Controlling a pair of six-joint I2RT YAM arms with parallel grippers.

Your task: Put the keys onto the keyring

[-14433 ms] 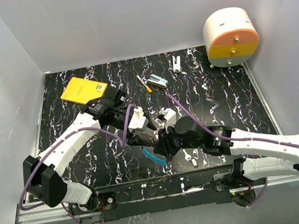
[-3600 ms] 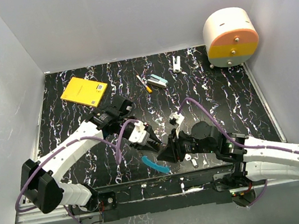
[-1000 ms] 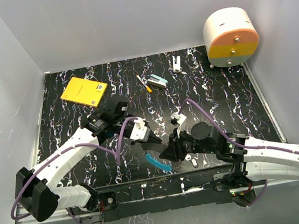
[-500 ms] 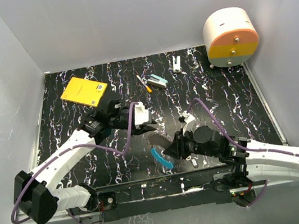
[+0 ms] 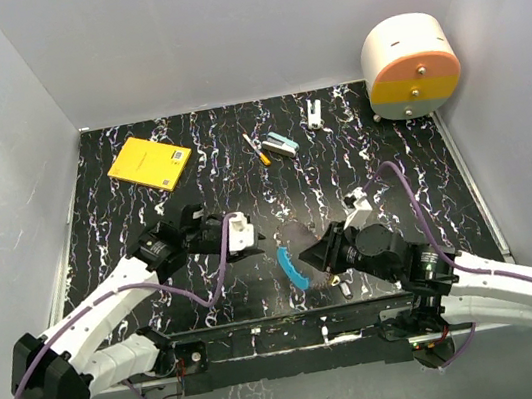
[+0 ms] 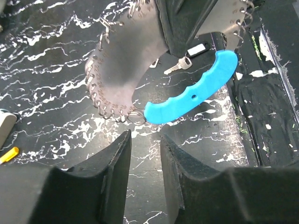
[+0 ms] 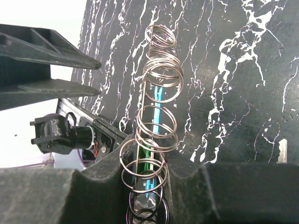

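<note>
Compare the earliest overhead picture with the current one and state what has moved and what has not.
The left gripper has pulled back leftward from the keyring and is now open and empty. The right gripper, shut on the keyring, has carried it slightly to the right. The yellow notebook, pen, teal block and round container have not moved.
</note>
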